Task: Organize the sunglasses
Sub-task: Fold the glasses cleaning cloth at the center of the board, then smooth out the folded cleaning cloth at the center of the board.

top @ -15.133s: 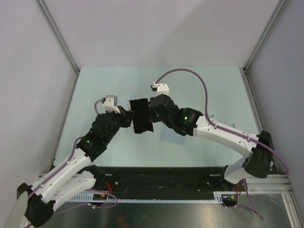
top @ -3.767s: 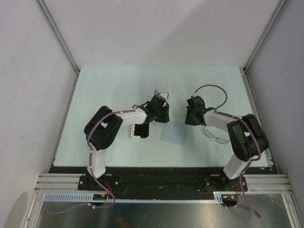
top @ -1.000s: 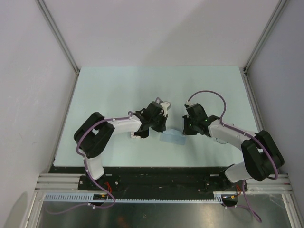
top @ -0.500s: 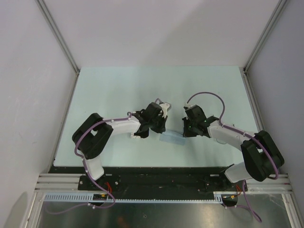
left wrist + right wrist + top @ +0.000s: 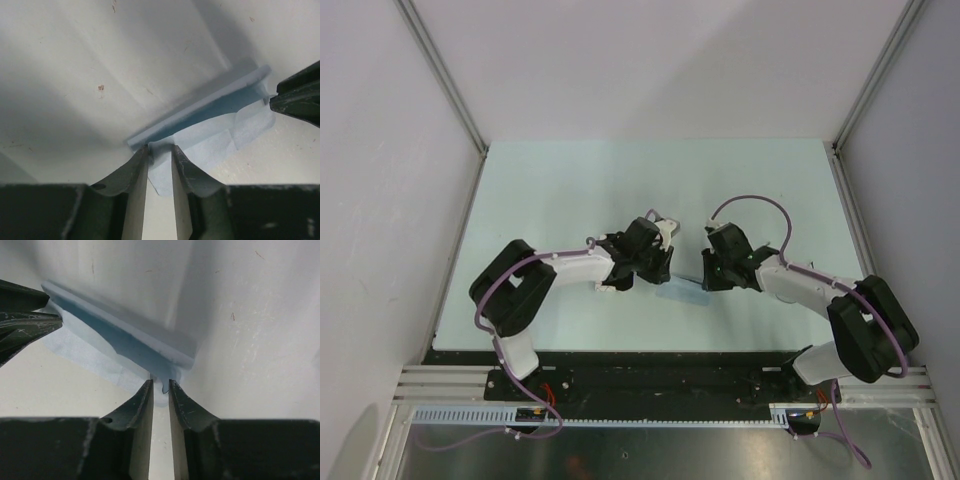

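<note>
Lab robot cell — white panel walls (image 5: 660,60), aluminium frame posts (image 5: 442,75), pale-green tabletop (image 5: 570,180).

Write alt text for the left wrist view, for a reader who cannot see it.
The left gripper is open around the near corner of a pale blue cloth raised in a fold over the table. At the right edge, the right gripper is slightly open at its far corner.

Cloth (image 5: 682,287): small in top view, both ends covered. Right gripper (image 5: 274,99): cut by left wrist view's edge. Left gripper (image 5: 54,313): likewise, right wrist view.
</note>
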Available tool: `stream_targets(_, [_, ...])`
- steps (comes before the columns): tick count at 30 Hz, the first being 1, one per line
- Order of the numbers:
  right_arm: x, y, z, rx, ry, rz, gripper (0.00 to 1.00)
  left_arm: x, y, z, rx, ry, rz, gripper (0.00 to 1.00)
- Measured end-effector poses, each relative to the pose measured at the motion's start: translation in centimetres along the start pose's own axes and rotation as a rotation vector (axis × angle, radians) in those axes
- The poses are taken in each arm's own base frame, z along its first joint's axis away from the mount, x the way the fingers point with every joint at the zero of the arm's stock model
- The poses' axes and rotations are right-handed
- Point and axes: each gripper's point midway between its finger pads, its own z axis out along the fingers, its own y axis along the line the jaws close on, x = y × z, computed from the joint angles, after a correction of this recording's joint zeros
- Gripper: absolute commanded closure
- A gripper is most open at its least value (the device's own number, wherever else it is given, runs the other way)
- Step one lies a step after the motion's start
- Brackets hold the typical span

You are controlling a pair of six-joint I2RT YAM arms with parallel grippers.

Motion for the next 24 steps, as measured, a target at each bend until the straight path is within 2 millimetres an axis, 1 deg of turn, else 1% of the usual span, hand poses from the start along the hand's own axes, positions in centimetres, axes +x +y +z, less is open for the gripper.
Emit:
stream_targets(1, [0.0, 0.0, 0.0, 0.0, 0.001, 0.001, 0.68, 0.0, 0.0, -0.1, 0.002, -0.001, 0.0, 0.67])
stream_targets(4, [0.0, 0.1, -0.5, -0.004, -0.005, 0.001, 0.66, -0.2, -0.3, -0.8, 0.01, -0.013, 0.003, 0.65])
stream_targets(9, [-1.1, 0.7, -2.2, -0.032, -0.059, 0.005, 0.64, -1.2, -0.9, -2.2, 0.022, -0.055, 0.011, 0.62])
stream_targets(13, [-1.8, 1.1, -3.0, -0.055, -0.094, 0.007, 0.67, -2.2, -1.3, -3.1, 0.031, -0.089, 0.018, 0.63])
stream_targets(16, [-1.7, 1.2, -2.6, -0.061, -0.084, 0.011, 0.68, -2.3, -1.3, -3.1, 0.031, -0.093, 0.017, 0.64])
stream_targets(20, [-1.1, 1.1, -1.1, -0.054, -0.048, 0.023, 0.73, -2.2, -1.2, -3.0, 0.026, -0.09, 0.008, 0.66])
stream_targets(23, [-0.6, 0.9, -0.2, -0.042, -0.023, 0.031, 0.75, -1.7, -1.1, -2.4, 0.023, -0.072, -0.002, 0.69])
stream_targets(24, [-0.5, 0.9, 0.0, -0.04, -0.018, 0.035, 0.78, -1.5, -1.0, -2.1, 0.023, -0.062, -0.008, 0.69])
